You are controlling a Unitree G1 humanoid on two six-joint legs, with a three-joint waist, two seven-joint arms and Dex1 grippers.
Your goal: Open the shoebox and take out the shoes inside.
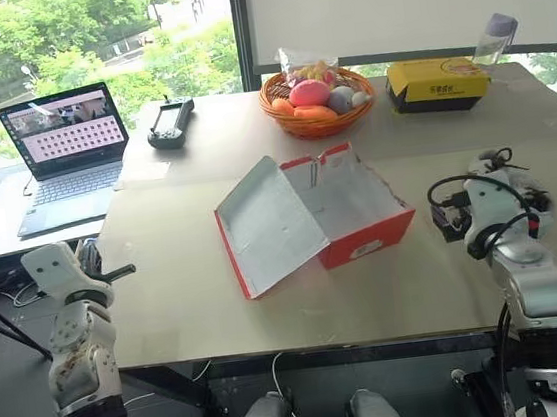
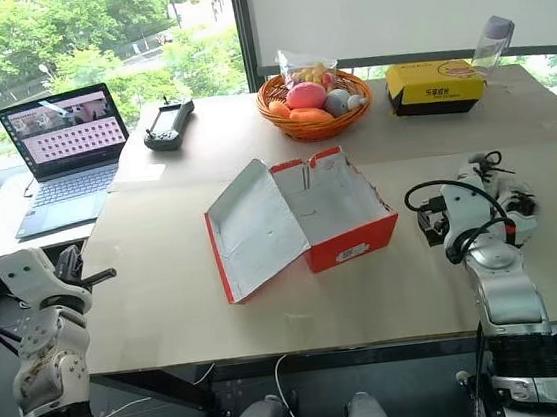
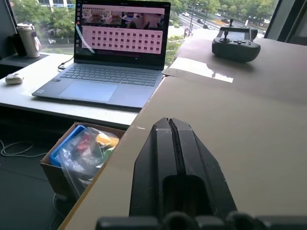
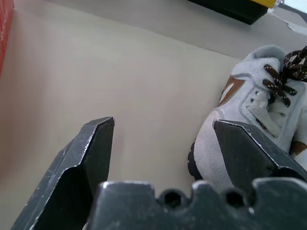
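The red shoebox (image 1: 368, 243) stands open in the middle of the table, its lid (image 1: 265, 225) folded out to the left with the pale inside facing up. No shoe shows inside the box. A whitish shoe (image 4: 249, 108) with dark brown laces lies on the table right of the box (image 1: 487, 163). My right gripper (image 4: 163, 125) hovers low over the table just before it, open and empty, one finger (image 4: 249, 148) overlapping the shoe's toe. My left gripper (image 3: 169, 122) is shut on nothing and points forward at the table's left edge (image 1: 120, 273).
A laptop (image 1: 66, 152) sits on a lower side table at the left. A black controller (image 1: 170, 120), a fruit basket (image 1: 316, 98), a yellow box (image 1: 438, 83) and a bottle (image 1: 496, 38) line the far edge. A cardboard box of items (image 3: 79, 155) sits on the floor.
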